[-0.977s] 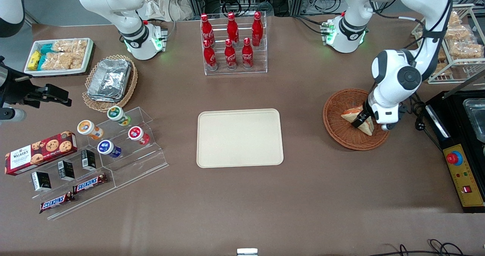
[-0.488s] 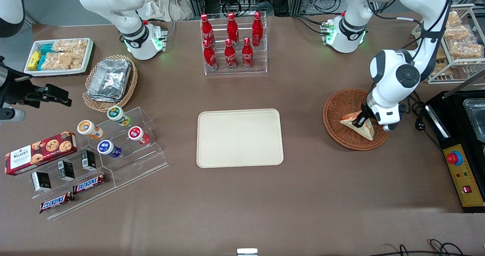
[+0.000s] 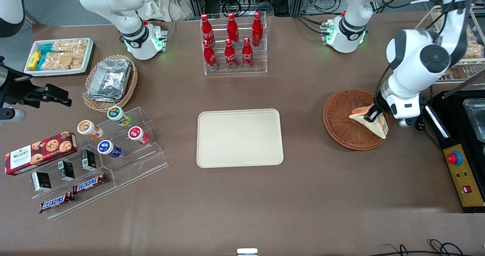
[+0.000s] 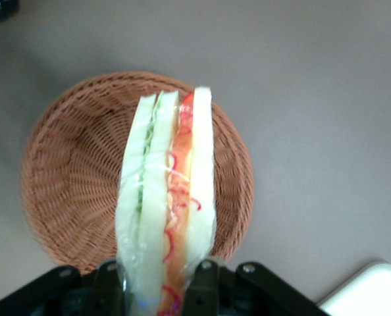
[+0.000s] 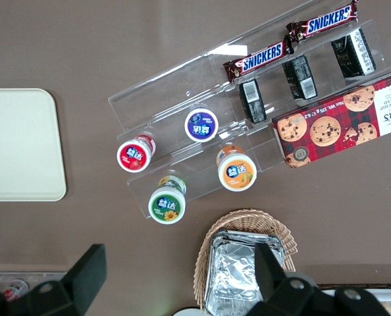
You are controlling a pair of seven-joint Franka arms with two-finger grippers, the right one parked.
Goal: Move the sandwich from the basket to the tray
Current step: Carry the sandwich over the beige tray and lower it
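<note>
We are watching the left arm's black two-finger gripper [image 3: 373,114] clenching the pale triangular sandwich wedge [image 3: 373,124] with its orange-red filling, wrapped in clear film [image 4: 166,204]; it is hanging above the round reddish-brown wicker basket [image 3: 343,121], over the rim toward the working arm's end; the flat cream rectangular tray [image 3: 240,138] with rounded corners is lying well apart on open brown tabletop [image 3: 303,195].

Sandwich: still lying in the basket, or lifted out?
Lifted: the gripper is shut on the sandwich, which hangs above the basket; the basket holds nothing else.
</note>
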